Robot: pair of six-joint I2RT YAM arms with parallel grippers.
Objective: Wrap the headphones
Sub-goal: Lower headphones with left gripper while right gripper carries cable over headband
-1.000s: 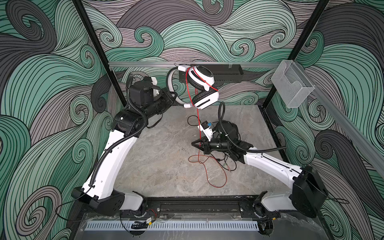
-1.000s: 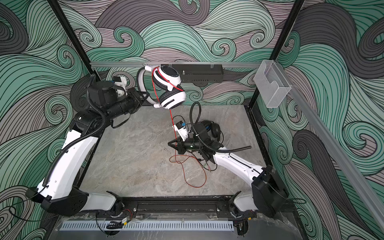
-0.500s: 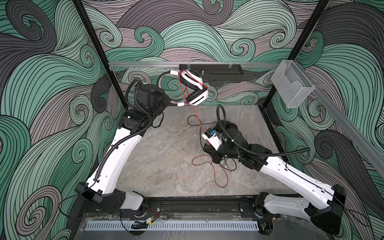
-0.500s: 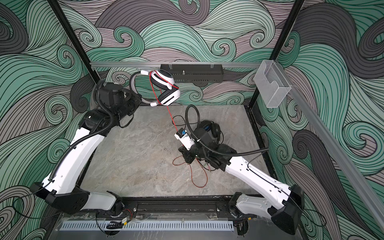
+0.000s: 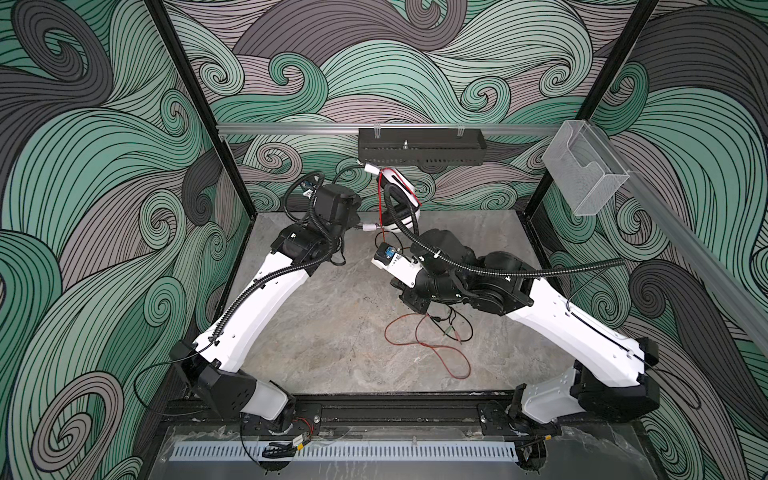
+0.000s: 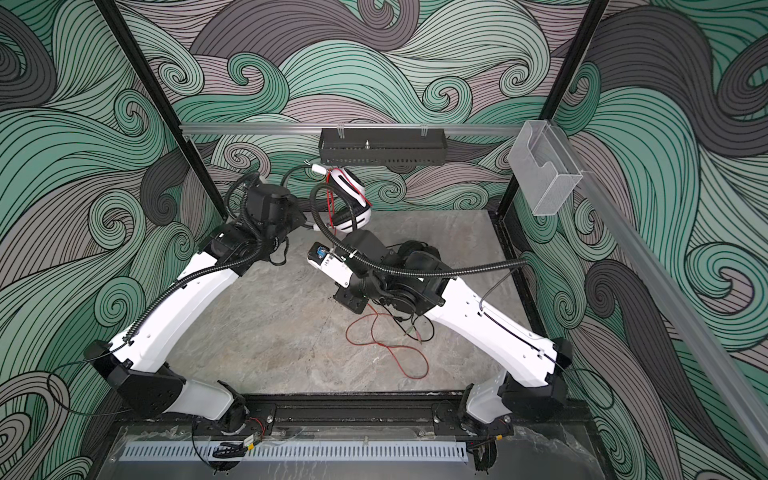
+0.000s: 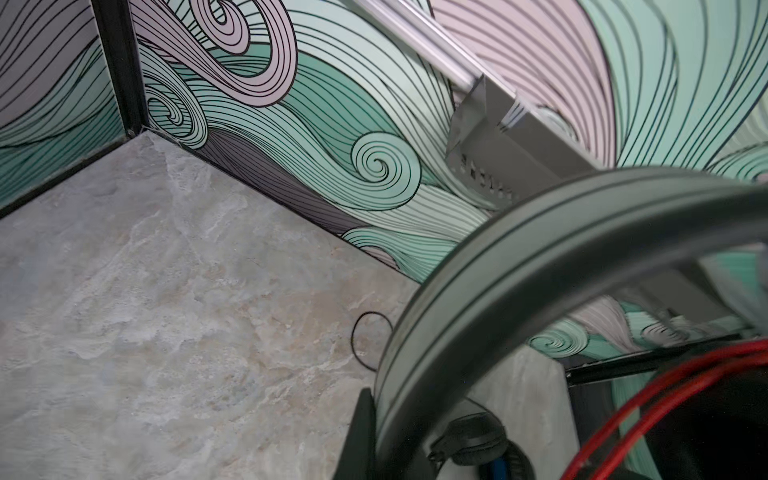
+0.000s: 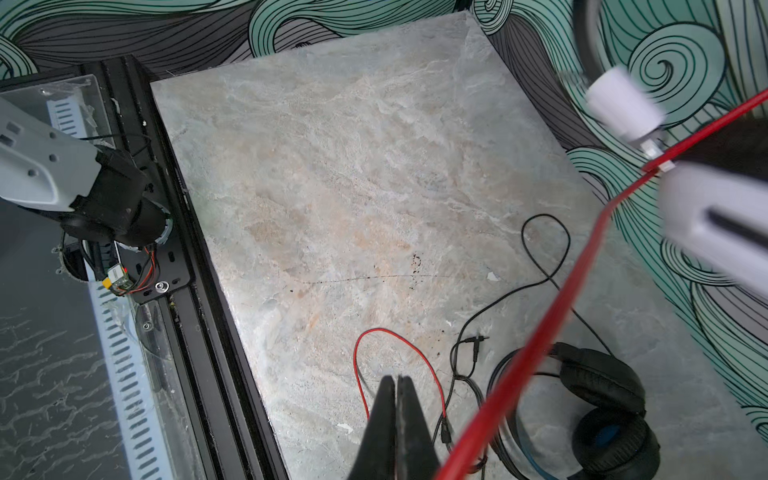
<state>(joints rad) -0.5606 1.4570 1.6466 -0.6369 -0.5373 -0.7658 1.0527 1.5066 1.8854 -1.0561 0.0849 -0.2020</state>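
My left gripper [image 5: 353, 212] is shut on the headband [image 7: 519, 266] of the white headphones [image 5: 398, 183], holding them in the air near the back wall. Their cups [image 6: 352, 185] show edge-on in both top views. The thin red cable [image 5: 420, 345] hangs from them and lies in loops on the table. My right gripper [image 8: 397, 384] is shut, jaws pressed together, high over those loops; the taut red cable [image 8: 540, 340] runs close beside it. The black headphones [image 8: 602, 399] with blue accents lie on the table under my right arm, partly showing in a top view [image 6: 419, 249].
The black cable [image 8: 544, 249] curls over the table beside the black pair, tangled with the red loops. A black perforated tray [image 5: 419, 146] hangs on the back rail. A grey wire-mesh bin [image 5: 584, 174] is mounted on the right rail.
The left wrist has moved right and turned, so the white headphones now sit lower with cups edge-on. The right arm swung out and back; its gripper is now higher over the cable loops.
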